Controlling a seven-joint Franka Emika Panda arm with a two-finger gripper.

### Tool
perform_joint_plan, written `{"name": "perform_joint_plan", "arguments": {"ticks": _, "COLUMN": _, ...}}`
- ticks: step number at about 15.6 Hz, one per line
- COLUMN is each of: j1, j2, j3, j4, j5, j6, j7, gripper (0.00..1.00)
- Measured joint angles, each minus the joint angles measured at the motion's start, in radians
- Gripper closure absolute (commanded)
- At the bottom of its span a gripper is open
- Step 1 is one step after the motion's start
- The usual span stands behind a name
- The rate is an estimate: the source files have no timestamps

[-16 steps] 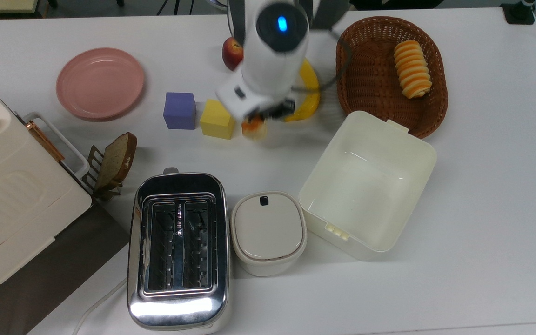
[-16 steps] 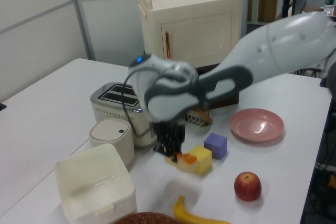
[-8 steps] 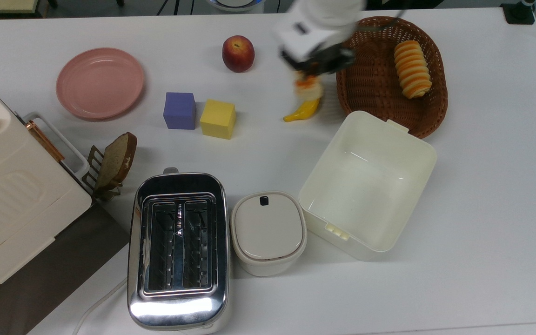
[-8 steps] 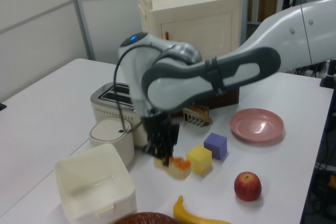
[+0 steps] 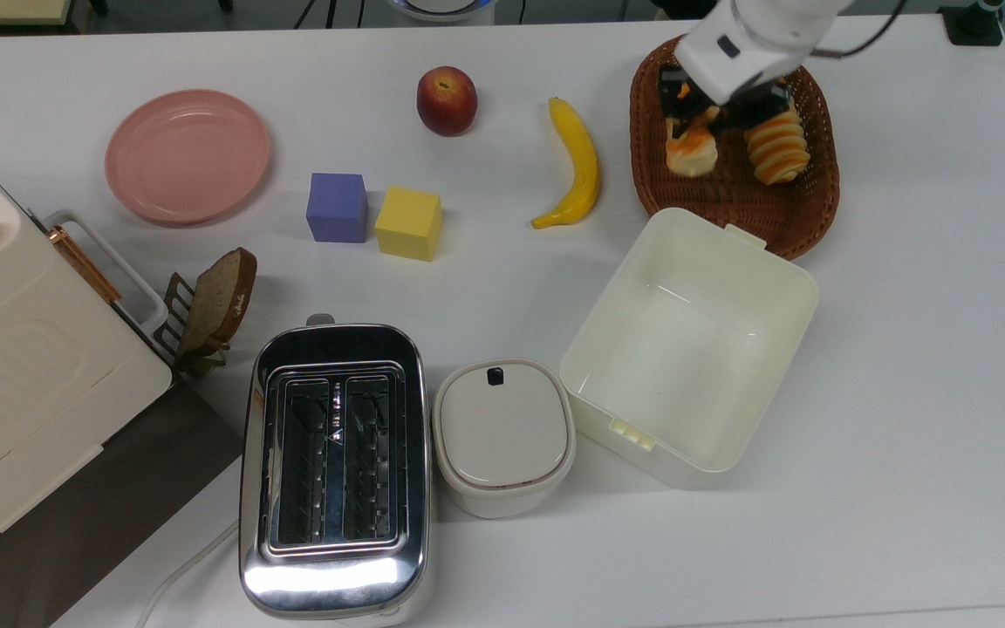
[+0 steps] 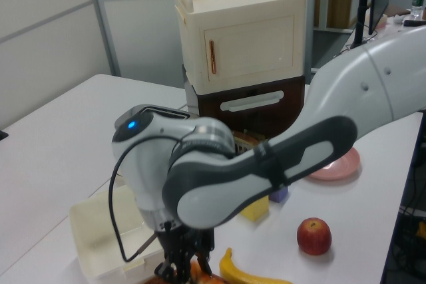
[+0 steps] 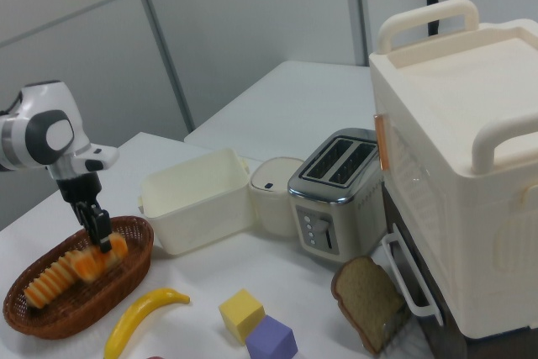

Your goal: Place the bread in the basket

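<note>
1. The gripper (image 5: pixel 701 109) is over the basket (image 5: pixel 808 209), at the end of the white arm that enters from the top view's upper edge. Its 2 dark fingers (image 5: pixel 670 92) are opening to let go of the bread (image 5: pixel 691 150), which is below them inside the basket rim.
2. In the right view the gripper (image 7: pixel 102 240) points straight down with the bread (image 7: pixel 99 260) at its tip. Whether the bread touches the basket (image 7: pixel 126 287) floor cannot be told.
3. The striped roll (image 5: pixel 777 148) lies in the basket just beside the bread, on the top view's right. The gripper body covers the roll's upper end in the top view; in the right view the roll (image 7: pixel 50 283) is fully visible.
4. In the left view the arm's wrist fills the foreground. The gripper (image 6: pixel 183 272) is cut off by the lower frame edge, and an orange spot beside its fingers may be the bread.
5. The cream box (image 5: pixel 690 344) stands just beside the basket, toward the top view's lower edge. Whether the 2 touch cannot be told.
6. The banana (image 5: pixel 577 166) lies on the table (image 5: pixel 904 392) near the basket's rim on the top view's left, apart from it.
7. In the left view the arm hides most of the toaster (image 5: pixel 334 467) and the lidded pot (image 5: pixel 502 436); the top view shows both whole.
8. The bread slice (image 5: pixel 219 301) leans in a small rack beside the cabinet (image 5: pixel 23 366), which the top view's left edge cuts off.
</note>
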Motion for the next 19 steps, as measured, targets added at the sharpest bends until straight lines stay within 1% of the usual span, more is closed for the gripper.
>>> {"name": "perform_joint_plan", "arguments": {"ticks": 2, "j1": 0.000, "j2": 0.020, "j3": -0.002, "j4": 0.002, "j5": -0.001, "j6": 0.009, "j7": 0.008, "gripper": 0.00}}
{"name": "perform_joint_plan", "arguments": {"ticks": 4, "j1": 0.000, "j2": 0.020, "j3": -0.007, "j4": 0.007, "j5": -0.011, "j6": 0.009, "j7": 0.008, "gripper": 0.00}}
{"name": "perform_joint_plan", "arguments": {"ticks": 6, "j1": -0.003, "j2": 0.006, "j3": -0.010, "j4": 0.015, "j5": -0.031, "j6": -0.015, "j7": 0.008, "gripper": 0.00}}
{"name": "perform_joint_plan", "arguments": {"ticks": 8, "j1": -0.023, "j2": -0.032, "j3": -0.014, "j4": 0.026, "j5": -0.060, "j6": -0.077, "j7": 0.008, "gripper": 0.00}}
{"name": "perform_joint_plan", "arguments": {"ticks": 10, "j1": -0.100, "j2": -0.111, "j3": -0.016, "j4": 0.033, "j5": -0.080, "j6": -0.159, "j7": -0.040, "gripper": 0.00}}
{"name": "perform_joint_plan", "arguments": {"ticks": 11, "j1": -0.150, "j2": -0.146, "j3": -0.017, "j4": 0.033, "j5": -0.082, "j6": -0.188, "j7": -0.090, "gripper": 0.00}}
{"name": "perform_joint_plan", "arguments": {"ticks": 14, "j1": -0.328, "j2": -0.223, "j3": -0.022, "j4": 0.031, "j5": -0.082, "j6": -0.224, "j7": -0.244, "gripper": 0.00}}
{"name": "perform_joint_plan", "arguments": {"ticks": 17, "j1": -0.467, "j2": -0.230, "j3": -0.030, "j4": 0.028, "j5": -0.079, "j6": -0.224, "j7": -0.388, "gripper": 0.00}}
{"name": "perform_joint_plan", "arguments": {"ticks": 19, "j1": -0.529, "j2": -0.227, "j3": -0.051, "j4": 0.028, "j5": -0.058, "j6": -0.224, "j7": -0.472, "gripper": 0.00}}
